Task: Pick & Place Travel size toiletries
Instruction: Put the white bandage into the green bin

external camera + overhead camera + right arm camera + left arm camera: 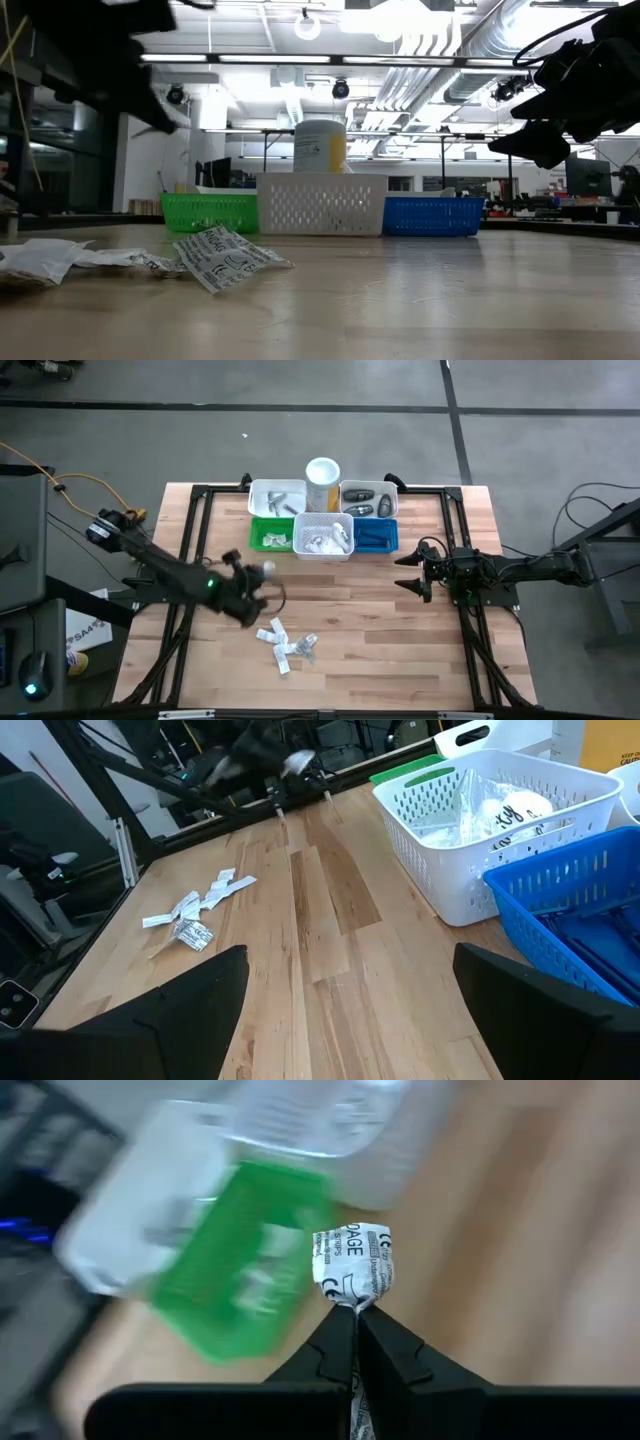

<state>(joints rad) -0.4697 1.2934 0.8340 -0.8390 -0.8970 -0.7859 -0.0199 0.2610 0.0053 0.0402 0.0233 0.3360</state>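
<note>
Light wooden tabletop (pixel 400 650) in a black frame, cluster of white, green and blue bins (pixel 322 536) with a tall white-and-yellow cylinder (pixel 322 482) along the far edge, loose heap of white printed packets (pixel 286 643) nearer the front left.

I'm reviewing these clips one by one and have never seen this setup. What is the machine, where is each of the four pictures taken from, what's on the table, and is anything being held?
It is a robot with two dark arms at a wooden table. One picture looks straight down, one looks level across the tabletop, and one comes from each arm's wrist.

At the far edge stand small bins: a white bin with a green bin and a blue bin beside it, two more behind, and a tall white-and-yellow cylinder. A loose pile of packets lies nearer the front.

The left gripper is shut on a crinkly printed packet, lifted above the table. The right gripper waits open, holding nothing.
</note>
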